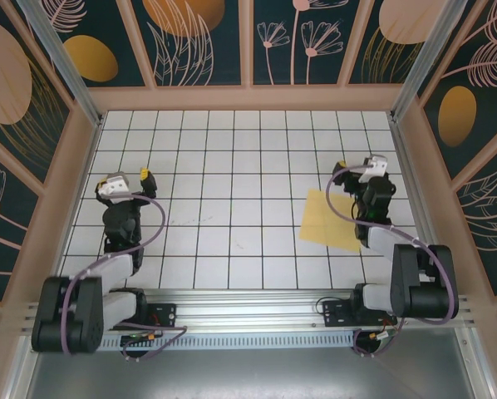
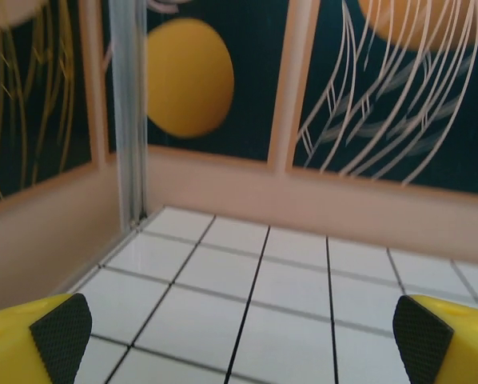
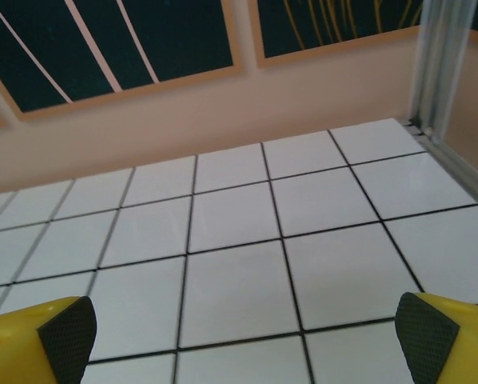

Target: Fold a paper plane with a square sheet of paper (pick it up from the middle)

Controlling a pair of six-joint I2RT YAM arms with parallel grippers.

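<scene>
Bolted at the near rail, both arms fold at the elbow and reach forward well above the white tiled table [image 1: 232, 166]. At the left, the left gripper [image 1: 145, 177] hangs with jaws spread wide, black pads [image 2: 59, 328] far apart above the tiles. The right gripper [image 1: 342, 174] stands equally wide. Just nearer than it, the square sheet of paper [image 1: 330, 220] lies flat, its right edge hidden under that arm, well apart from the left gripper.
</scene>
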